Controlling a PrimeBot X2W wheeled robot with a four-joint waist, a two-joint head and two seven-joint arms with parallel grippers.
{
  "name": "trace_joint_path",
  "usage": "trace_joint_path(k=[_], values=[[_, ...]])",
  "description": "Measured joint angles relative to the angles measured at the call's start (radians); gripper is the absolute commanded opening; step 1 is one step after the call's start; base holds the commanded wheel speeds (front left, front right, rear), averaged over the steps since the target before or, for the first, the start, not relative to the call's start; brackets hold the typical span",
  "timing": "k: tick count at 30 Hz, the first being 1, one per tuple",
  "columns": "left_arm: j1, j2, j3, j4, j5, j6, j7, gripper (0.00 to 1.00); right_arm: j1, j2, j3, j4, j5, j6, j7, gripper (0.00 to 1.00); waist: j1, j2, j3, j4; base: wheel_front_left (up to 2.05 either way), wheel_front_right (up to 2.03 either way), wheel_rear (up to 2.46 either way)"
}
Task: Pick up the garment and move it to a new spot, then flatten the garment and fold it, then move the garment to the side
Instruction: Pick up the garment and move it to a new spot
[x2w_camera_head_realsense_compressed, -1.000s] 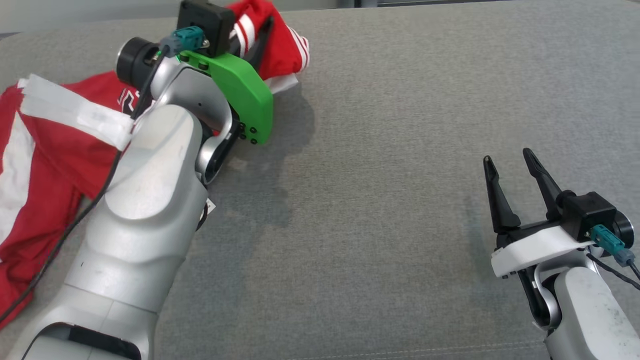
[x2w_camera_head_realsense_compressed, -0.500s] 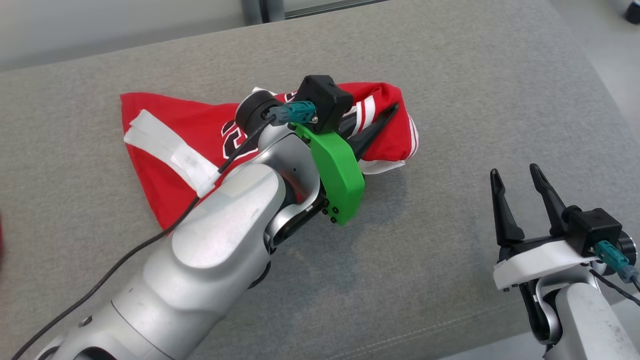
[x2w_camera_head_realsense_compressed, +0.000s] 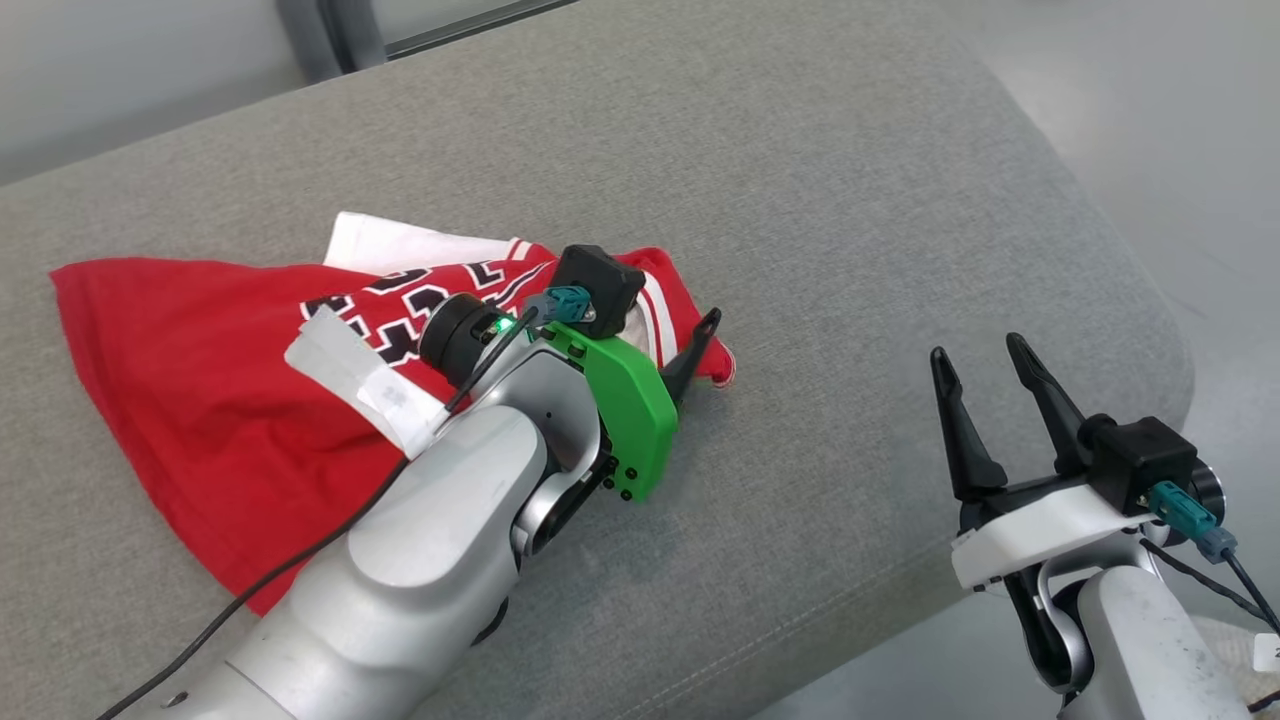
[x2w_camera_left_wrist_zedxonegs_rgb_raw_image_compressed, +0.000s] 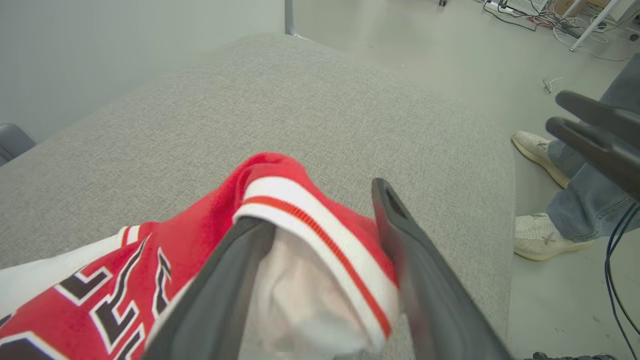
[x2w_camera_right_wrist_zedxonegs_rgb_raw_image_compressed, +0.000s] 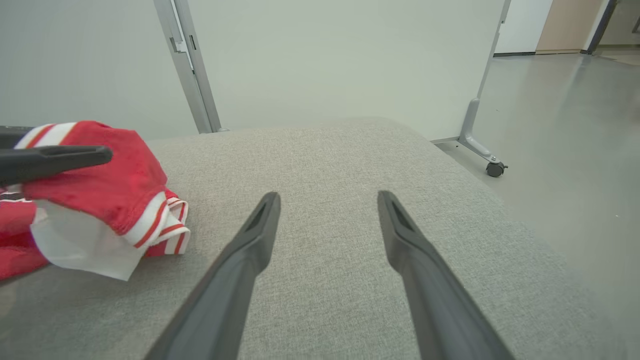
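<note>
Left gripper (x2w_camera_left_wrist_zedxonegs_rgb_raw_image_compressed: 320, 206) has its fingers apart around the striped hem of the red garment (x2w_camera_head_realsense_compressed: 200, 380), centre-left on the grey surface (x2w_camera_head_realsense_compressed: 800, 200). Right gripper (x2w_camera_head_realsense_compressed: 978, 347) is spread wide and empty, lower right.

premises: a robotics lab or test room, not a home. grounds, as seen from the floor: a bare, glossy grey floor (x2w_camera_right_wrist_zedxonegs_rgb_raw_image_compressed: 575, 125) at the right of the right wrist view; a pale partition panel (x2w_camera_right_wrist_zedxonegs_rgb_raw_image_compressed: 350, 60) on a metal frame with a caster wheel (x2w_camera_right_wrist_zedxonegs_rgb_raw_image_compressed: 495, 169) at its foot; loose cables (x2w_camera_left_wrist_zedxonegs_rgb_raw_image_compressed: 525, 12) lying at the upper right of the left wrist view; a person's pale trainers (x2w_camera_left_wrist_zedxonegs_rgb_raw_image_compressed: 537, 150) and jeans beside the grey upholstered bench (x2w_camera_head_realsense_compressed: 800, 200).
</note>
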Motion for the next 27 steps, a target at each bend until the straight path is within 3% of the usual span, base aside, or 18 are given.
trace_joint_path(k=[5,15,27], values=[[-0.001,-0.001,-0.003,-0.005,-0.024,0.016,-0.025,1.00,0.001,-0.001,-0.024,0.003,0.005,0.003,0.000,1.00,0.0000,0.0000,0.002,-0.021,0.00,0.00,0.00],[0.007,0.001,-0.002,0.033,-0.021,0.037,-0.052,1.00,0.005,-0.001,-0.048,0.005,0.004,0.004,0.000,1.00,0.0000,0.0000,-0.017,0.039,0.00,0.00,0.00],[0.149,0.082,0.103,-0.012,-0.067,0.077,-0.103,1.00,0.058,-0.008,-0.081,0.004,0.000,0.012,0.000,1.00,0.0000,0.0000,-0.055,0.131,0.00,0.00,0.00]])
